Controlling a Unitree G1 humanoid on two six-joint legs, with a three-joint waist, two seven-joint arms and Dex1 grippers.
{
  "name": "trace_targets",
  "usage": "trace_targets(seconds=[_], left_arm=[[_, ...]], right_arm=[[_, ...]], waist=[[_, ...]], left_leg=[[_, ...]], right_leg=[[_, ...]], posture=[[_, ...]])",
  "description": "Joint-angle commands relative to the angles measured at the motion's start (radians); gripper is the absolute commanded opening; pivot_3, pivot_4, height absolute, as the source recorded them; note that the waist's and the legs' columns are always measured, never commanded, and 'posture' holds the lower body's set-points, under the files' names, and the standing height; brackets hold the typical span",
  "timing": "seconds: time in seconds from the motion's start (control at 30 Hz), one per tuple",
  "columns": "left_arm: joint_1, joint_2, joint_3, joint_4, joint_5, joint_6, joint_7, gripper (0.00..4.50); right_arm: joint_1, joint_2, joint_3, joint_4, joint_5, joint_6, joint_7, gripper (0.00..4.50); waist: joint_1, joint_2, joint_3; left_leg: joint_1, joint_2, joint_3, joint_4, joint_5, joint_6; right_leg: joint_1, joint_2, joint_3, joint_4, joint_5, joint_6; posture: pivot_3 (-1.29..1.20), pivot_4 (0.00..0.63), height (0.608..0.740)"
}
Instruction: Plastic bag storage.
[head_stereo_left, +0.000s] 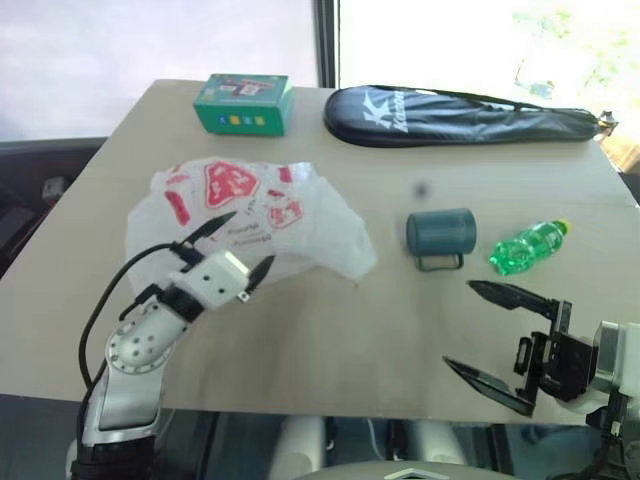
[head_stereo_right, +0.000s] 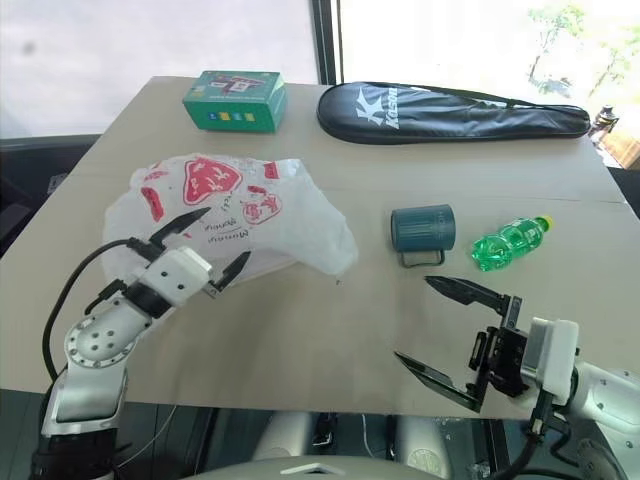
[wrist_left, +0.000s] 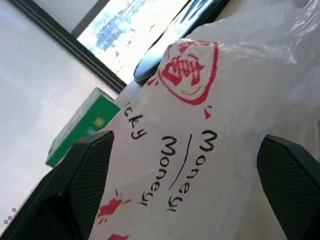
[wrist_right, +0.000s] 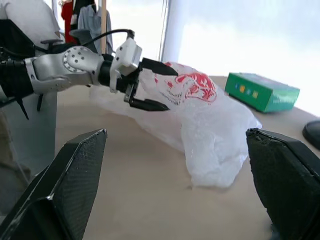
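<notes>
The plastic bag lies crumpled on the bench straight ahead of the spread left claw, its near edge between the fingers, while the spread, empty right claw hangs well apart.

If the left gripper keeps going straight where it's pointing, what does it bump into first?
Most likely the plastic bag. The left gripper is open, its fingers standing on either side of the bag's printed side, right ahead. Whether it already touches is hard to tell.

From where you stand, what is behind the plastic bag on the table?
Behind the plastic bag stand a green box and a black racket cover. Whatever lies under the bag is covered.
</notes>
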Motion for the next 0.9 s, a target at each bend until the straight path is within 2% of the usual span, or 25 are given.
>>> trace_targets(seconds=[0.03,0.2,0.33,0.43,0.47,0.53,0.7,0.73,0.8,0.9], left_arm=[[-0.025,0.046,0.003,-0.031,0.080,0.064,0.049,4.47],[-0.049,0.085,-0.046,-0.023,0.159,0.116,0.069,4.47],[-0.003,0.092,-0.070,-0.061,0.138,0.119,0.052,4.47],[-0.073,0.077,-0.073,-0.041,0.125,0.202,0.067,4.47],[-0.110,0.063,-0.080,-0.035,0.107,0.251,0.063,3.94],[-0.146,0.048,-0.089,-0.035,0.087,0.308,0.056,3.26],[-0.381,-0.120,-0.006,-0.032,-0.207,0.764,0.045,0.85],[-0.429,-0.137,0.015,-0.033,-0.250,0.853,0.051,0.21],[-0.528,-0.174,0.066,-0.035,-0.341,1.030,0.078,0.09],[-0.696,-0.206,0.130,-0.015,-0.428,1.236,0.138,0.09]], right_arm=[[-0.033,-0.010,0.012,-0.050,0.028,0.016,-0.050,4.50],[-0.084,-0.023,0.038,-0.052,0.028,0.040,-0.088,4.50],[-0.108,-0.029,0.048,-0.047,0.026,0.053,-0.108,4.50],[-0.118,-0.033,0.052,-0.038,0.004,0.069,-0.138,4.50],[-0.125,-0.028,0.057,-0.030,-0.011,0.065,-0.148,4.50],[-0.133,-0.023,0.063,-0.023,-0.026,0.059,-0.159,4.50],[-0.177,-0.017,0.079,0.023,-0.096,0.125,-0.263,4.50],[-0.181,-0.017,0.088,0.026,-0.164,0.147,-0.314,4.50],[-0.176,-0.028,0.111,0.022,-0.280,0.211,-0.403,4.50],[-0.164,-0.069,0.175,0.010,-0.337,0.266,-0.397,4.50]], waist=[[0.000,0.000,0.000],[0.001,0.000,0.000],[0.000,0.000,0.000],[0.003,0.000,0.000],[0.006,0.000,0.000],[0.006,0.000,0.000],[0.003,-0.003,0.001],[0.003,-0.003,0.001],[0.001,-0.004,0.002],[0.001,-0.005,0.003]], left_leg=[[0.000,0.000,0.000,0.000,0.001,-0.002],[0.000,0.000,0.000,0.000,0.001,-0.002],[0.000,-0.001,0.000,0.000,0.001,-0.002],[0.000,0.000,0.000,-0.001,0.001,-0.002],[0.000,0.000,-0.001,-0.001,0.001,-0.002],[0.000,0.000,-0.001,0.000,0.001,-0.002],[-0.001,-0.001,-0.001,0.003,0.003,-0.003],[-0.002,-0.001,-0.002,0.004,0.003,-0.003],[-0.001,-0.001,-0.002,0.004,0.003,-0.003],[-0.002,-0.002,-0.002,0.005,0.003,-0.004]], right_leg=[[0.000,0.000,0.000,0.000,0.000,0.000],[0.000,0.000,0.000,0.000,0.000,0.000],[0.000,-0.001,0.000,0.000,0.000,0.000],[0.000,-0.001,0.000,0.000,0.000,0.000],[0.000,-0.001,-0.001,0.001,0.000,0.000],[0.000,-0.001,-0.002,0.001,0.000,0.000],[0.002,0.000,-0.002,0.001,0.000,0.000],[0.002,0.001,-0.003,0.002,0.000,0.001],[0.002,0.001,-0.002,0.003,0.000,0.001],[0.000,0.002,-0.002,0.007,0.000,0.001]], posture=[[0.00,0.150,0.740],[0.00,0.150,0.740],[0.00,0.150,0.740],[0.00,0.150,0.740],[0.00,0.150,0.740],[0.00,0.150,0.740],[0.00,0.150,0.740],[0.00,0.150,0.740],[0.00,0.150,0.740],[0.00,0.150,0.740]])
